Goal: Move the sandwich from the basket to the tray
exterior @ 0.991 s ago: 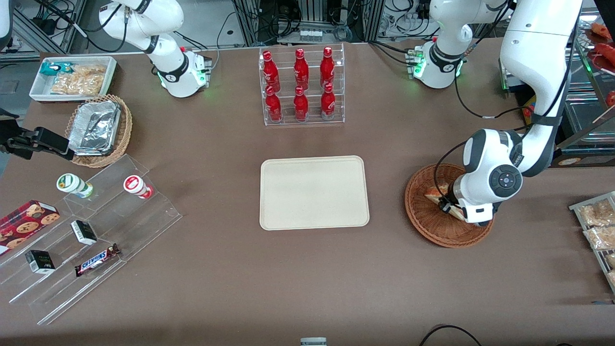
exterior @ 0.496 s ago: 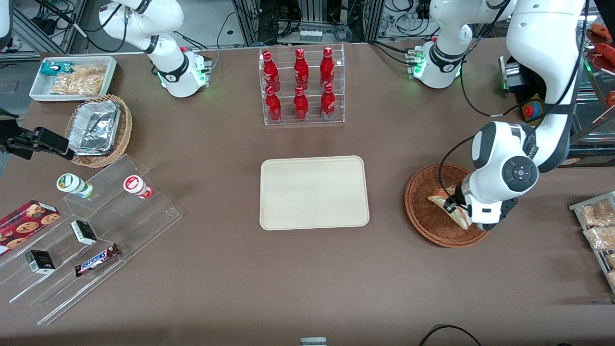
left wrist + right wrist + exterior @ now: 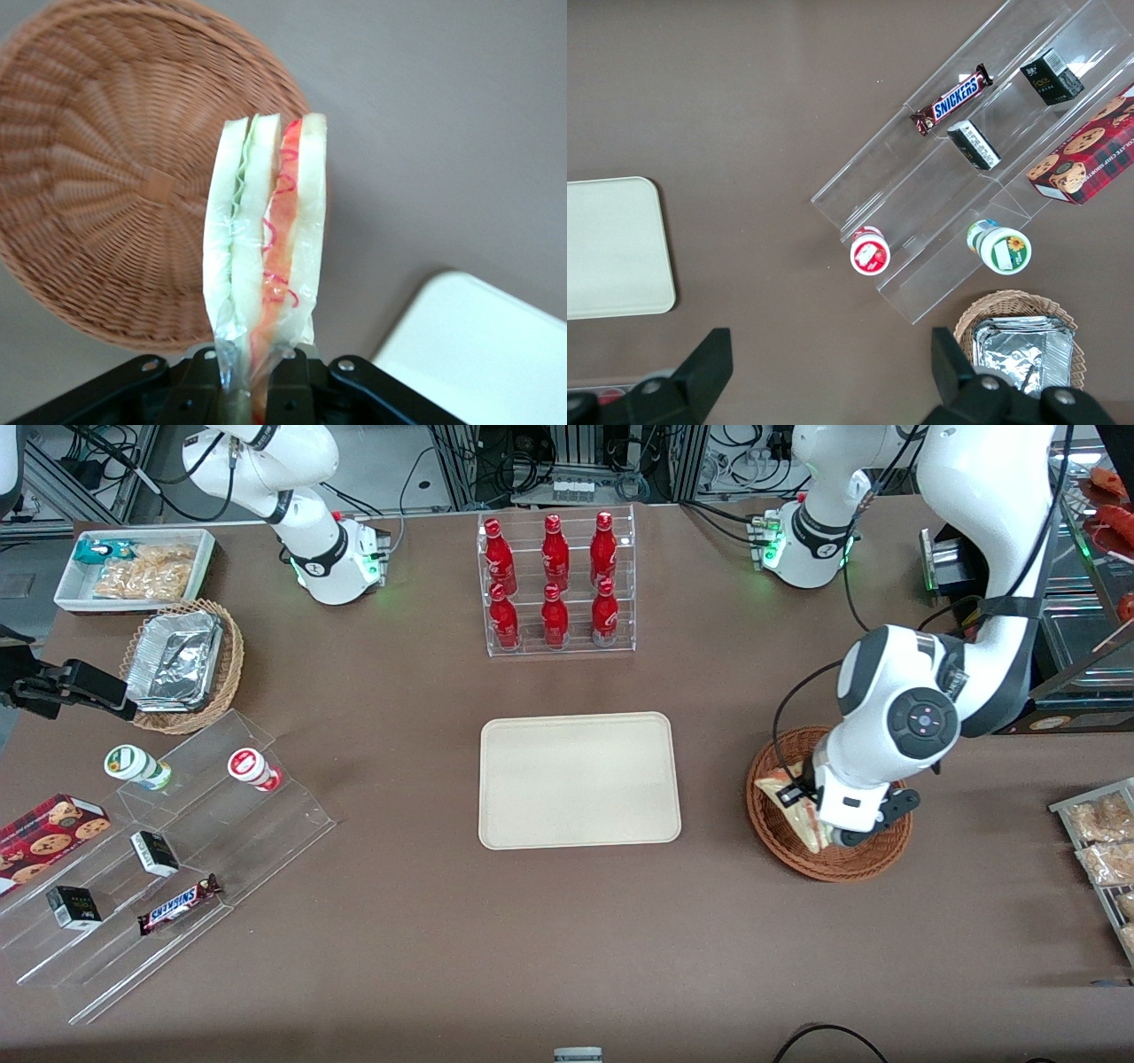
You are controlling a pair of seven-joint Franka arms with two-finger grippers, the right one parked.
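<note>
Gripper [image 3: 800, 802] w/ sandwich [image 3: 791, 806] above basket [image 3: 828, 859]; bare surface [image 3: 713, 779] btwn it & tray [image 3: 580, 779] (at its 9 o'clock), nothing blocking.

You've got the clear-wrapped sandwich [image 3: 266, 239], white bread with green and red-pink filling along its cut edge, pinched at one end by the gripper [image 3: 804, 801] and raised over the round reddish-brown wicker basket [image 3: 780, 841], well apart from the bare cream-beige tray [image 3: 579, 779] mid-counter.
</note>
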